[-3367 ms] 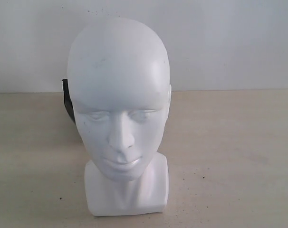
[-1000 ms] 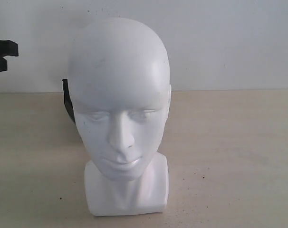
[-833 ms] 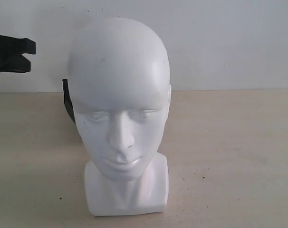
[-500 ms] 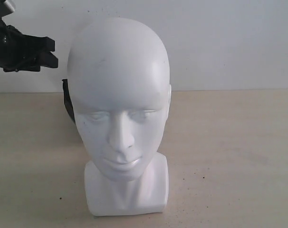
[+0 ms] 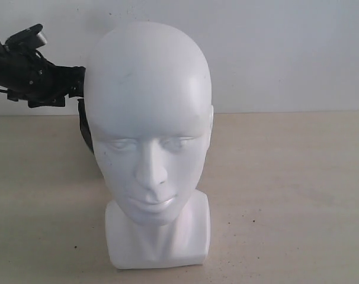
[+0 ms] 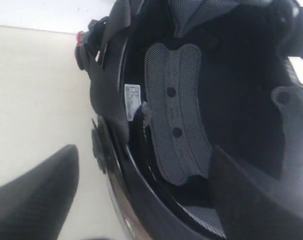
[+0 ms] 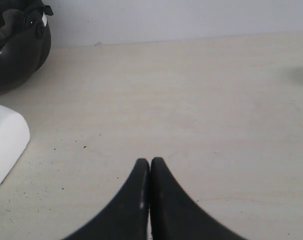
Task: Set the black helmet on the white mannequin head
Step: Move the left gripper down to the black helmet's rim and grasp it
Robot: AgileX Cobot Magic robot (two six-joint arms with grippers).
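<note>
The white mannequin head (image 5: 147, 124) stands upright on its squarish base, facing the exterior camera. Behind it the black helmet (image 5: 83, 127) shows only as a dark sliver by the head's left side. In the left wrist view the helmet (image 6: 191, 100) lies with its padded lining facing the camera. My left gripper (image 6: 146, 195) is open, one finger outside the helmet's rim and the other over the lining. In the exterior view the left gripper (image 5: 73, 81) reaches in behind the head. My right gripper (image 7: 150, 162) is shut and empty above the table, away from the helmet (image 7: 16, 50).
The beige table (image 5: 286, 189) runs back to a white wall (image 5: 286, 53). The mannequin's base corner (image 7: 4, 145) shows in the right wrist view. A red buckle (image 6: 80, 37) sits on the helmet's strap.
My left arm has come in from the left edge and moved right, its gripper now reaching behind the mannequin head at the helmet. The head and helmet have not moved.
</note>
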